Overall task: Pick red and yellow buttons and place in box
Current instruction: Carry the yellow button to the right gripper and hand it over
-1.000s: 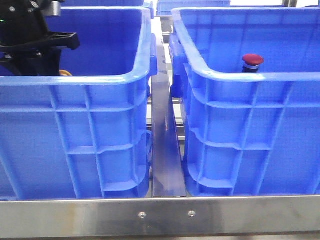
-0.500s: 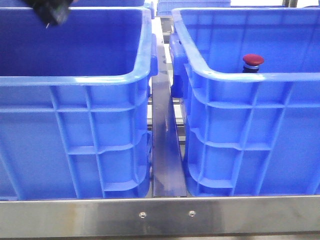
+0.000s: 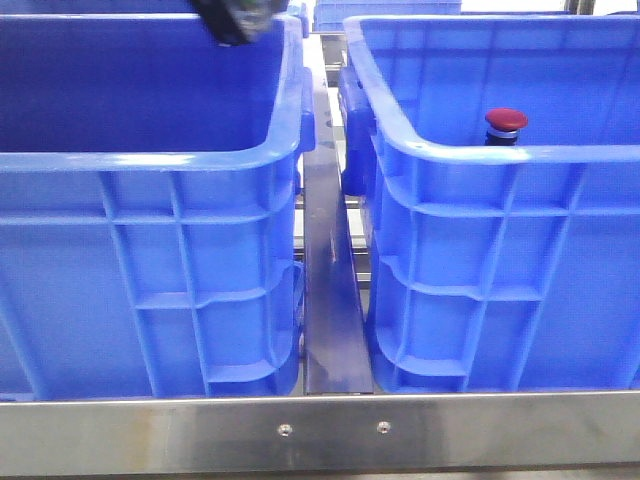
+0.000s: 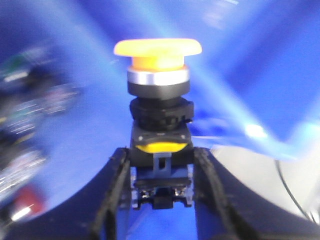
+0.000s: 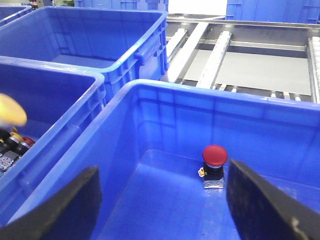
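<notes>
Left tool point(image 4: 161, 187) has its 2 dark fingers point(image 4: 112, 195) closed on the body of the yellow button point(image 4: 158, 107), cap outward and upright between them; the front view catches only a blurred dark piece of this tool at the top, over the far rim of the left crate point(image 3: 150, 160), near the corner closest to the right-hand box point(image 3: 500, 155). Moving rightward, a metal rail point(image 3: 330, 290) runs between the 2 crates, and the box already holds the red button point(image 3: 506, 124), standing cap-up on its floor near the far wall. Right tool point(image 5: 160, 200) hovers above that box with its fingers spread wide and nothing between them. Judging by this, 1 button is delivered and the other is mid-carry. The risk is the crossing — the grip sits low on a tall, top-heavy part, so a quick swing could tip or shake it loose over the rail, or release could come before the rim is cleared.
</notes>
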